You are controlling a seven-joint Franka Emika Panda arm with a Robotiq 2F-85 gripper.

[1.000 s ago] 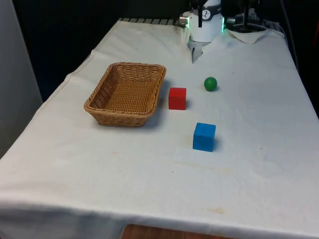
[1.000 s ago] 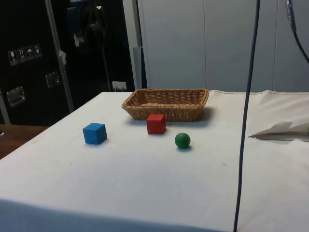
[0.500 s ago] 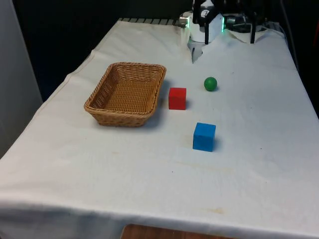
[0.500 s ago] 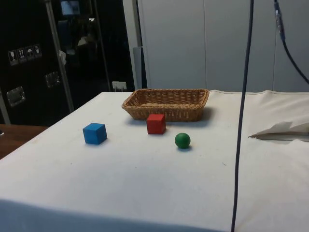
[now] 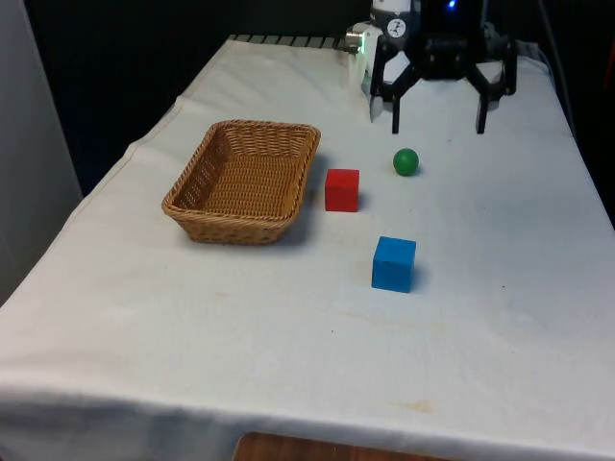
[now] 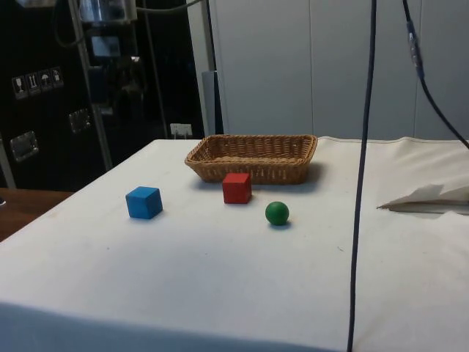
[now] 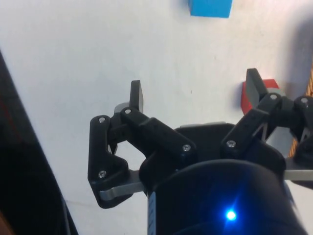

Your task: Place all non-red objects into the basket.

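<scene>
A green ball (image 5: 405,161) (image 6: 277,213), a red cube (image 5: 342,189) (image 6: 237,188) and a blue cube (image 5: 394,263) (image 6: 143,202) lie on the white cloth. A wicker basket (image 5: 192,180) (image 6: 253,158) with nothing in it sits to the front view's left of the red cube. My black gripper (image 5: 437,123) hangs open above the cloth, behind the green ball and slightly to its right in the front view, touching nothing. In the wrist view the gripper (image 7: 195,90) holds nothing; the blue cube (image 7: 210,7) lies beyond it and the red cube (image 7: 246,99) peeks out behind one finger.
A crumpled fold of white cloth (image 6: 432,198) lies at the robot's end of the table. A dark cable (image 6: 359,183) hangs down through the side view. The basket's edge (image 7: 309,83) shows beside the red cube in the wrist view.
The gripper has come down into the front view from the top, with its fingers spread, toward the green ball. The cable in the side view has shifted slightly left. The objects have not moved.
</scene>
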